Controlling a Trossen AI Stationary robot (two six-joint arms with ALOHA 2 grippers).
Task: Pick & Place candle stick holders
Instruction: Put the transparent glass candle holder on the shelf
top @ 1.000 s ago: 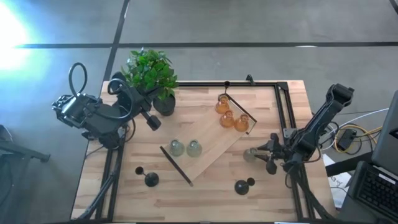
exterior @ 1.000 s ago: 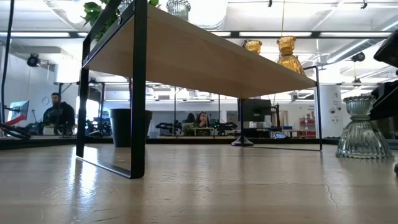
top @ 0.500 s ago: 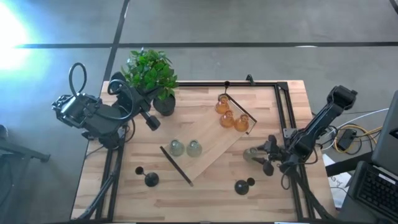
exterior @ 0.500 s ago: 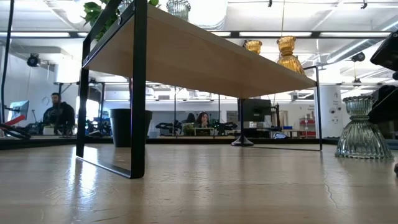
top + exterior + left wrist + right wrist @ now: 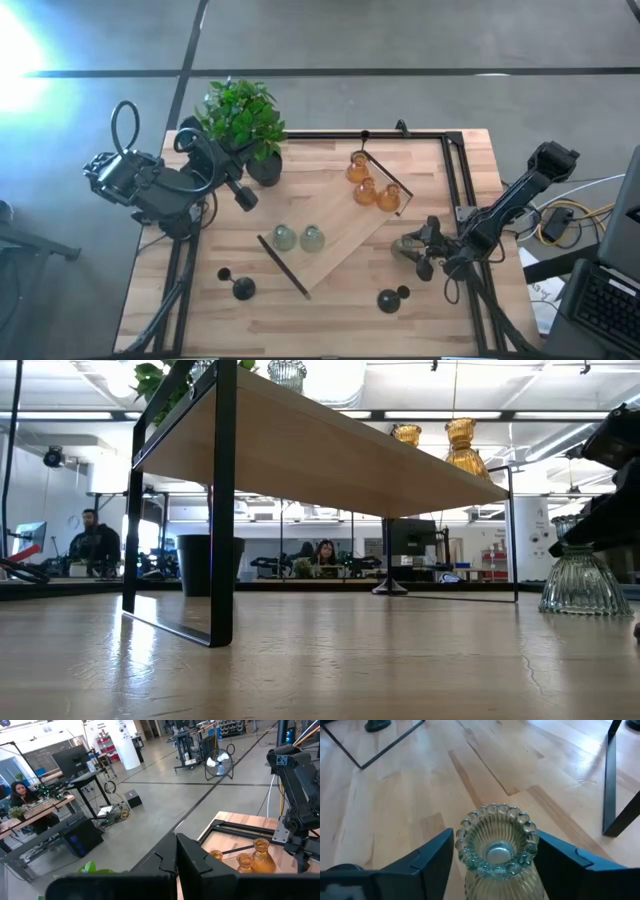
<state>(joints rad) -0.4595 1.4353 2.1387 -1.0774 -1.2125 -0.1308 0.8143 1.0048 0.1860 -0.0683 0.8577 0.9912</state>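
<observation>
High view: the right claw (image 5: 418, 252) sits over the pale green-grey ribbed glass candle holder (image 5: 405, 246) on the wooden table (image 5: 330, 295), just off the raised wooden shelf (image 5: 335, 215). The left claw (image 5: 243, 197) waits near the potted green plant (image 5: 243, 115); whether it is spread, I cannot tell.

Low view: the holder (image 5: 583, 577) stands upright on its base.

Right wrist view: fingers (image 5: 427, 860) spread either side of the beaded rim (image 5: 496, 842), not touching. Advice: centre, close evenly below the rim, lift vertically.
</observation>
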